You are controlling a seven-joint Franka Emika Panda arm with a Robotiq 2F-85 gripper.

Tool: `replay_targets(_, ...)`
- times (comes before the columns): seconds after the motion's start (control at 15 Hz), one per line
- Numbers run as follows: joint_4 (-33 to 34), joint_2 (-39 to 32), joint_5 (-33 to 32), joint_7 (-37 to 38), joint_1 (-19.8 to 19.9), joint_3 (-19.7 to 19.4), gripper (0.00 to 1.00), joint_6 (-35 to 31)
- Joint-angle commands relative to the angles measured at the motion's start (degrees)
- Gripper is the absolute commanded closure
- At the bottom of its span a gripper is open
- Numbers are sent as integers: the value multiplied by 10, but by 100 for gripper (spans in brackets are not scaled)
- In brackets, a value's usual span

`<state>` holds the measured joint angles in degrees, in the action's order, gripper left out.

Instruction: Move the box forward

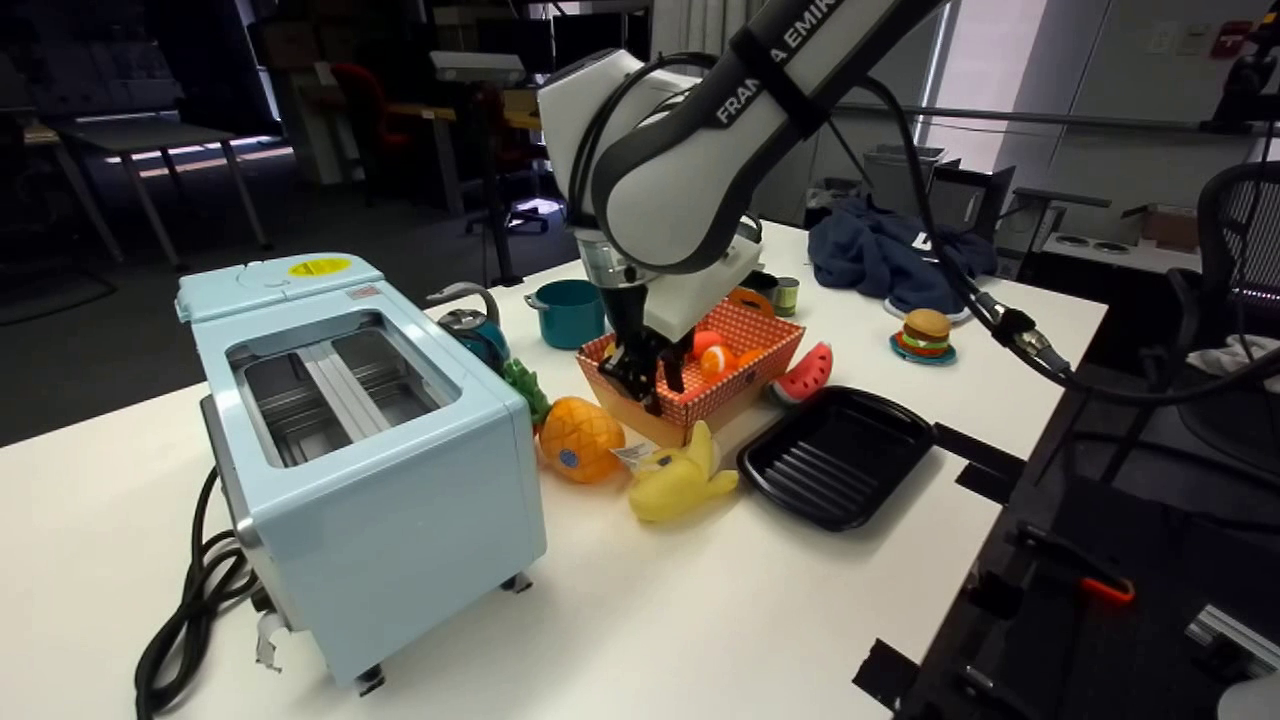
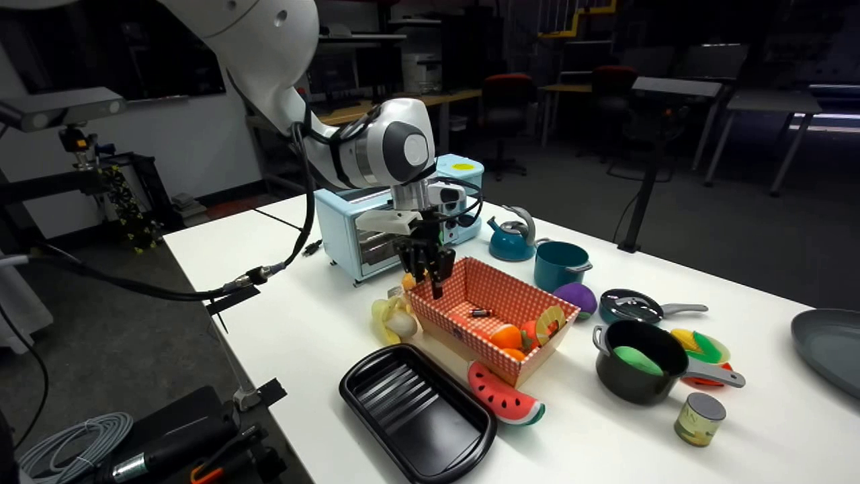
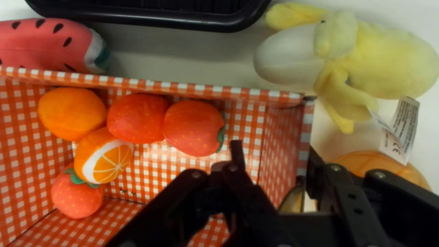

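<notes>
While the gripper [image 3: 274, 157] straddles an end wall of the box [image 2: 500, 290], its fingers stand well apart, one inside and one out, with no pinch that I can see; whether the outer one brushes the wall I cannot tell. In an exterior view the box sits on the table [image 2: 309, 323], right of the toaster [image 2: 375, 249] and beyond the grill pan [image 2: 416, 410], the gripper at its left end. I'd take it for checked card: light, fairly stiff lengthwise, apt to crease if squeezed hard, not very slippery. What lies inside looks like soft toys, adding little weight. The middle of that end wall, down from the rim, seems the best hold, though the box may swing when led from one end.

By my count: one box; five fruits [image 3: 137, 118] in it, three red and two orange; one melon [image 2: 500, 396] by its near side, one banana [image 2: 384, 323] by its near left corner, one pineapple [image 1: 582, 440] between box and toaster. Then one toaster and one grill pan; on the far side, one kettle [image 2: 512, 242] and one teal pot [image 2: 560, 269]; to the right, one saucepan [image 2: 631, 386] and one can [image 2: 700, 420]; elsewhere, one burger [image 1: 925, 333].
</notes>
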<state>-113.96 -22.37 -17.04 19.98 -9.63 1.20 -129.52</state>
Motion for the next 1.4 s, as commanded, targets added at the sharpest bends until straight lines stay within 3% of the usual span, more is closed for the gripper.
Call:
replay_targets(0.0, -13, 20, 27, 28, 8, -18, 89, -6)
replay_targets(0.13, -20, 26, 37, 41, 12, -27, 100, -7)
replay_targets(0.6, -47, 47, 74, 64, 26, -45, 98, -9)
replay_targets(1.33, -60, 96, 60, -73, 17, 6, 98, 9)
